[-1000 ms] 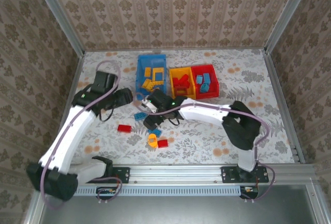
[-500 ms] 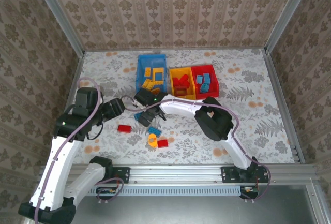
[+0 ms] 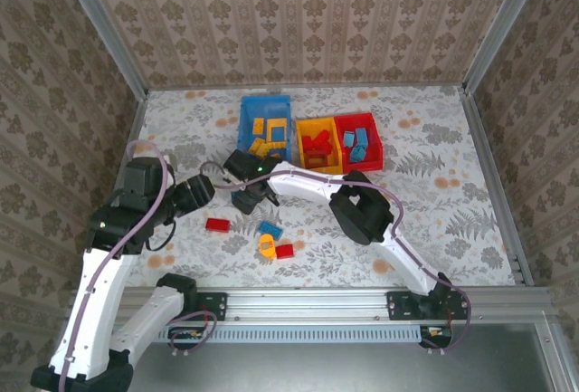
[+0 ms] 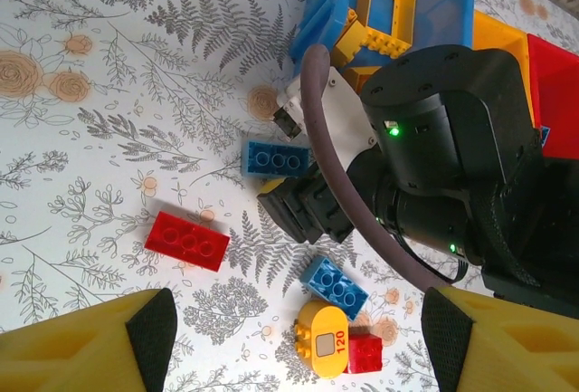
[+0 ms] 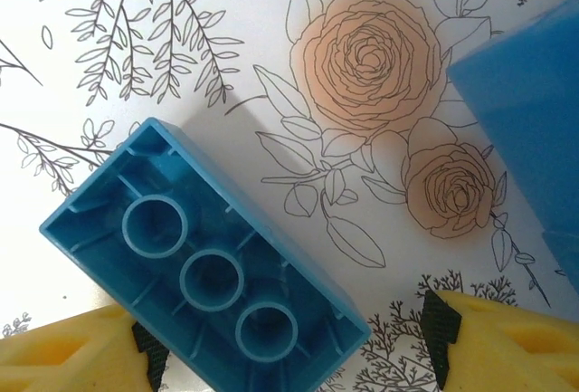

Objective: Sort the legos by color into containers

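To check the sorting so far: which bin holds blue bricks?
The red bin, rightmost of three; the blue bin holds yellow bricks, the yellow bin red bricks.

Blue, yellow, red bins in row w/ wrong-col legos — more loose nearby

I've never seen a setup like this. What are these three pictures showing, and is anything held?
A robot's left arm and right arm are bolted to a table, each ending in a two-fingered end effector. One picture looks down from above; the others come from wrist cameras, where the yellow wedges are fingers. At the back stand a blue bin, a yellow bin and a red bin, with bricks inside. Loose on the table lie two red bricks, a small blue brick and a yellow piece. The left end effector is open and empty. The right end effector straddles an upturned blue brick, a gap showing, so nothing is gripped.
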`<move>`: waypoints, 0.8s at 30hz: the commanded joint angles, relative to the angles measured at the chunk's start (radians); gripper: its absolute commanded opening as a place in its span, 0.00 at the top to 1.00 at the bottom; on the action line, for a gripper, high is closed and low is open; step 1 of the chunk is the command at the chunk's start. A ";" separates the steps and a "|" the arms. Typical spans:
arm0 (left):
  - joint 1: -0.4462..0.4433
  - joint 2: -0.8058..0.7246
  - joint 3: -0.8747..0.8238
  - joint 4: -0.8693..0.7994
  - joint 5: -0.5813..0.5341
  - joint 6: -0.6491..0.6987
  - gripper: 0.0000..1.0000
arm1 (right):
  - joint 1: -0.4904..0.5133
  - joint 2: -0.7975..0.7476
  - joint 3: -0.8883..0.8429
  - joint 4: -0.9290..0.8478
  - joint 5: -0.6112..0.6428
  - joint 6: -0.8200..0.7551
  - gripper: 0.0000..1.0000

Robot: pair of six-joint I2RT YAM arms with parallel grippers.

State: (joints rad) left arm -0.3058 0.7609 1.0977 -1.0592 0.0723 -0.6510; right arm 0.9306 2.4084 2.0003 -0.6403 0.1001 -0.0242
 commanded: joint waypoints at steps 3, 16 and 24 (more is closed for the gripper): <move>0.010 -0.017 0.022 -0.015 0.012 0.012 0.25 | 0.006 0.055 0.077 -0.045 -0.063 0.018 0.26; 0.010 -0.035 0.004 -0.016 0.021 0.008 0.26 | 0.020 0.046 0.099 -0.067 -0.124 0.047 0.55; 0.010 -0.040 -0.012 0.005 0.036 0.008 0.26 | 0.019 -0.184 -0.135 0.074 -0.124 0.088 0.75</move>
State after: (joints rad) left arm -0.3050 0.7345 1.0969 -1.0630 0.0845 -0.6510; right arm 0.9455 2.3547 1.9259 -0.6167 -0.0093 0.0372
